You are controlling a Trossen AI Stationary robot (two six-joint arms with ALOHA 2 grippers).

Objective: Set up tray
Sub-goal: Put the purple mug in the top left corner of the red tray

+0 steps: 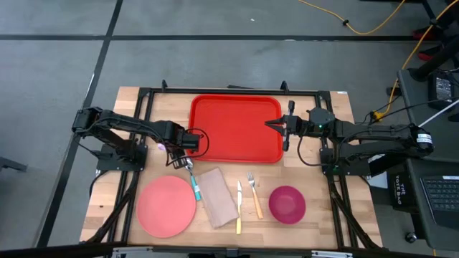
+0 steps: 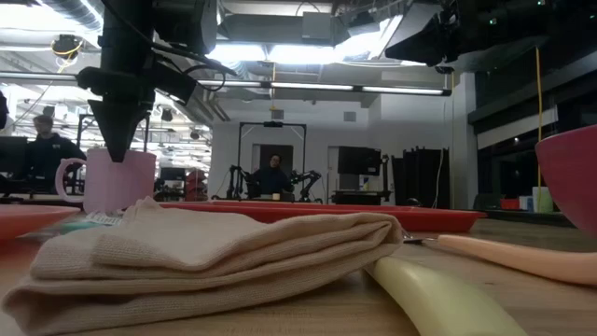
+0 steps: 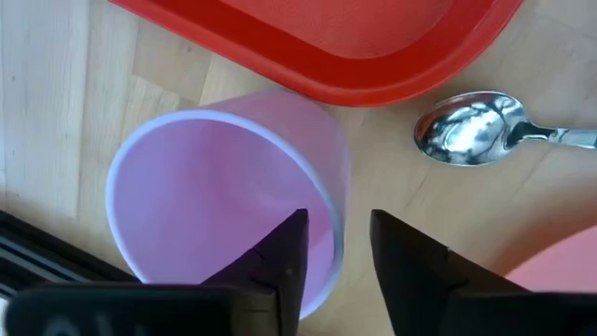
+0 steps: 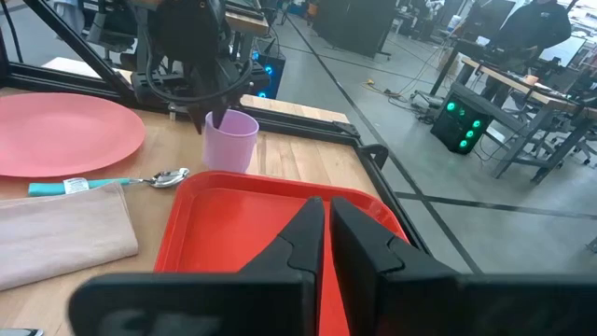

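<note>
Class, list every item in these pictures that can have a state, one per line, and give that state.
tray: flat on the table, nothing on it
pink cup: upright, beside the tray
left gripper: fingers astride the cup's rim
right gripper: shut, over the tray's edge, holding nothing
spoon: lying bowl up
napkin: folded
pink plate: bare
bowl: upright, nothing in it
fork: lying flat
knife: lying flat

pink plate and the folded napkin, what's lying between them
A spoon with a teal handle lies between the pink plate and the napkin, seen in the high view.
</note>
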